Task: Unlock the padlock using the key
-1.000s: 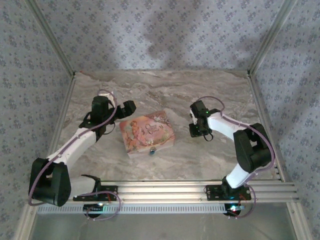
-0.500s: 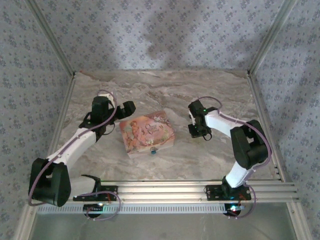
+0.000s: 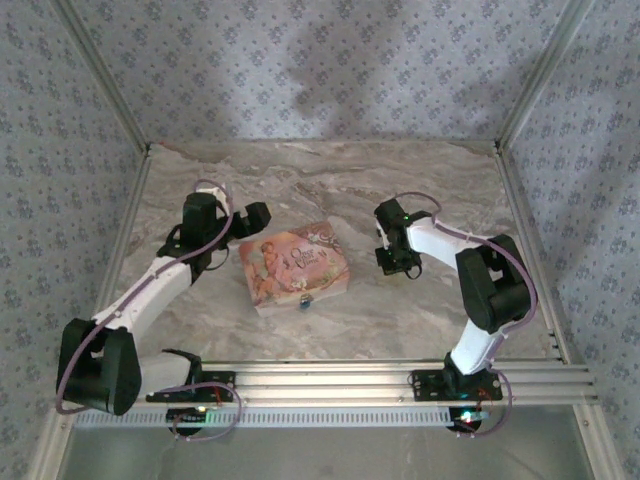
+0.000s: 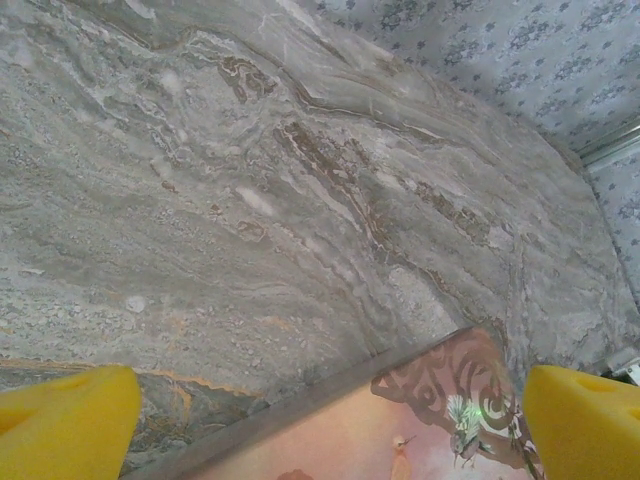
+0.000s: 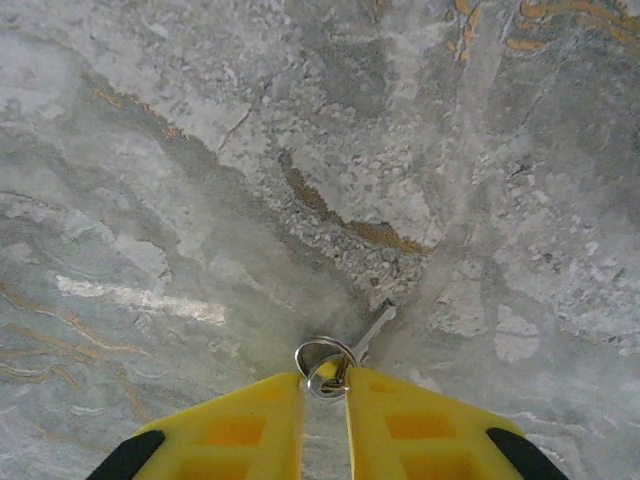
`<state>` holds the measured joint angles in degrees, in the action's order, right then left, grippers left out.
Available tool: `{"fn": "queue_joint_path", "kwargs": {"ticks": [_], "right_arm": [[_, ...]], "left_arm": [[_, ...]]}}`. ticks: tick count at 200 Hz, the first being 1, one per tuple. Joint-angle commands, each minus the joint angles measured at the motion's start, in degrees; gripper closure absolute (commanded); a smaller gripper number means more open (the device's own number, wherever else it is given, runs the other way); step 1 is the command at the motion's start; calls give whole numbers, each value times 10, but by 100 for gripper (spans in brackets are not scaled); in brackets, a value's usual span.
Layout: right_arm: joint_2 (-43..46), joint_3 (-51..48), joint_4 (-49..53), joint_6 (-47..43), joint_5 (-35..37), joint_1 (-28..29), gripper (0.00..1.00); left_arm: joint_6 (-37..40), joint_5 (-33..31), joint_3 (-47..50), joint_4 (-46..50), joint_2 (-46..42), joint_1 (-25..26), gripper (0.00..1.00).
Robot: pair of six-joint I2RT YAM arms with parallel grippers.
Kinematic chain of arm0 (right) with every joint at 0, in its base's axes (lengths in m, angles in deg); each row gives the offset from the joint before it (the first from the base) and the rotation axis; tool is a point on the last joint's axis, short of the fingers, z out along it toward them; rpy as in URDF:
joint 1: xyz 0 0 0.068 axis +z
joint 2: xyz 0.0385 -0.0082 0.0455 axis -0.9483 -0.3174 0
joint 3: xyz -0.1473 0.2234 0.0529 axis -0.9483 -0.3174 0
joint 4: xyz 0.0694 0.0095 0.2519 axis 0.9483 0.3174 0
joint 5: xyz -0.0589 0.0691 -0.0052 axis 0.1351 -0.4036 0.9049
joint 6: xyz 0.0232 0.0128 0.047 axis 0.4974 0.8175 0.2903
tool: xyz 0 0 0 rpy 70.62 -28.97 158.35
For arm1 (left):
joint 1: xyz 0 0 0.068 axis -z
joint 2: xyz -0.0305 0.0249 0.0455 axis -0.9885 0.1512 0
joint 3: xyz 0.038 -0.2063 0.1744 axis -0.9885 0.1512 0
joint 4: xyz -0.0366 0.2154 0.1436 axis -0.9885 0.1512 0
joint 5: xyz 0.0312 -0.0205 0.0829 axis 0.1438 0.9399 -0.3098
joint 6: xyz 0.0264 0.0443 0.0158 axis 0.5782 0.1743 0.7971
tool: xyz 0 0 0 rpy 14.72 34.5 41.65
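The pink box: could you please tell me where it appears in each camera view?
Top external: pink box at table centre, between the arms.
Left wrist: pink box corner at the bottom edge, between the yellow fingers.
Right wrist: marble tabletop, with the key at the right hand.
Shared landmark: that veined marble tabletop.

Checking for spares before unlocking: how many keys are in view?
1: the key lies on the table, its ring end between the right gripper fingertips. Others could be hidden.

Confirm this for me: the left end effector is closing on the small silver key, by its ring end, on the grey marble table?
Not the left. The right end effector is closing on the small silver key on the grey marble table, as the right wrist view shows.
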<state>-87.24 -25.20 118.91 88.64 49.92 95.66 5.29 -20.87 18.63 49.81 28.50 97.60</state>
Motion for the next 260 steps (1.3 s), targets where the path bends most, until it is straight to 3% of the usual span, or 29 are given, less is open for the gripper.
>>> {"fn": "queue_joint_path", "kwargs": {"ticks": [1, 20, 74, 138, 166, 182, 260], "right_arm": [[-15, 10, 24, 5, 12, 5, 80], [-15, 11, 24, 5, 23, 8, 80], [-6, 14, 26, 5, 32, 13, 100], [25, 21, 29, 4, 28, 19, 100], [10, 24, 44, -1, 27, 19, 75], [2, 30, 48, -5, 33, 19, 68], [-30, 46, 51, -12, 28, 20, 65]], "left_arm": [[10, -9, -16, 5, -17, 4, 2], [11, -10, -17, 6, -17, 4, 2], [15, -13, -20, 10, -17, 4, 2], [15, -13, -20, 11, -18, 4, 2], [16, -15, -17, 12, -21, 4, 2], [16, -15, -17, 13, -20, 3, 2], [19, -17, -16, 15, -23, 4, 2]]}}
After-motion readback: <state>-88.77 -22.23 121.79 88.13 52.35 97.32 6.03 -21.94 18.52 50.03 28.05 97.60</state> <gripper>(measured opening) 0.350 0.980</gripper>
